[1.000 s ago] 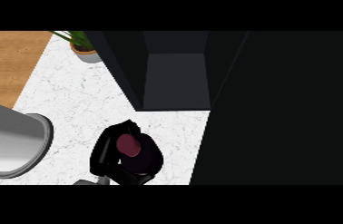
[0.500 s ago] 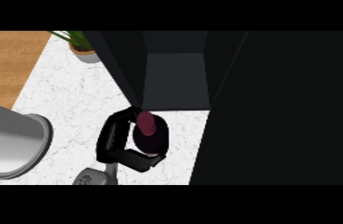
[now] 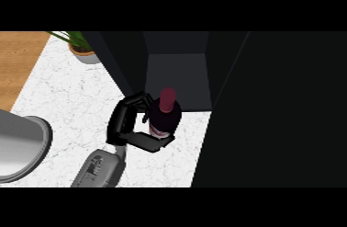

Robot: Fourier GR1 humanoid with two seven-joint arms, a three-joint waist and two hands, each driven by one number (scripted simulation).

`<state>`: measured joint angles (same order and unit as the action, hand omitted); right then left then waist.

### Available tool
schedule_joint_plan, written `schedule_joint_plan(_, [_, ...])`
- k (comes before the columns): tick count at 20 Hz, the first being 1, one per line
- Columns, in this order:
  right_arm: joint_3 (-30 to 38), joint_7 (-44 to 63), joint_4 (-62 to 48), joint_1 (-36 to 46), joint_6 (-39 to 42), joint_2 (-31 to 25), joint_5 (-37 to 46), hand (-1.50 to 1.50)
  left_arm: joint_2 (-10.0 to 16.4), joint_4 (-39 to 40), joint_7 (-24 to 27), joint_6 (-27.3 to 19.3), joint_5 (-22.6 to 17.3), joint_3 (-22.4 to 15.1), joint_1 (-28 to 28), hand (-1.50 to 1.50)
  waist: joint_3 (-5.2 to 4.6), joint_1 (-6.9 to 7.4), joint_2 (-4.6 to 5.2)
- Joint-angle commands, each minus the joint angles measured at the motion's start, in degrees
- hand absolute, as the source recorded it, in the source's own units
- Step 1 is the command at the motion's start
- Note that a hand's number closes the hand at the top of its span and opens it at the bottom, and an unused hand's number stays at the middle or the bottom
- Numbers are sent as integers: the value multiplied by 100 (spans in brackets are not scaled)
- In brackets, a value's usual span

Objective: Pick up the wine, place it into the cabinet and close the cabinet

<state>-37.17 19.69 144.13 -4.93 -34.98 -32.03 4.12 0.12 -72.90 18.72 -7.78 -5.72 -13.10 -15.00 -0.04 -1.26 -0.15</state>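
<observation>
Left hand (image 3: 126, 124), fingers curled round wine (image 3: 165, 115), just moved it toward 12 o'clock. It's at cabinet (image 3: 177, 79) mouth now, so you're placing next.

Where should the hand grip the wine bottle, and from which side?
Round the wide body, coming from the left, as the left hand does now. The wine bottle stands roughly upright, and the dark panel closes off its right side.

view: head | facing: steeply down onto counter (image 3: 61, 106) | range: close | shared: single view
</observation>
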Motion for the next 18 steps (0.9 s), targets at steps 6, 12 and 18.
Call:
schedule_joint_plan(6, [-135, 358, 1384, -382, 41, -114, -56, -150, -11, 1109, -81, -346, -276, 117, -1164, 150, -5, -110, 2])
schedule_joint_plan(12, [-99, 192, 1113, -495, 58, -57, 101, -150, -11, 2303, 375, -279, -546, 230, -1971, 150, -5, -99, 22])
schedule_joint_plan(18, [-19, 126, 1102, -500, 157, -53, -213, -150, -11, 3008, 470, -361, -945, 283, -2621, 150, -5, -107, 31])
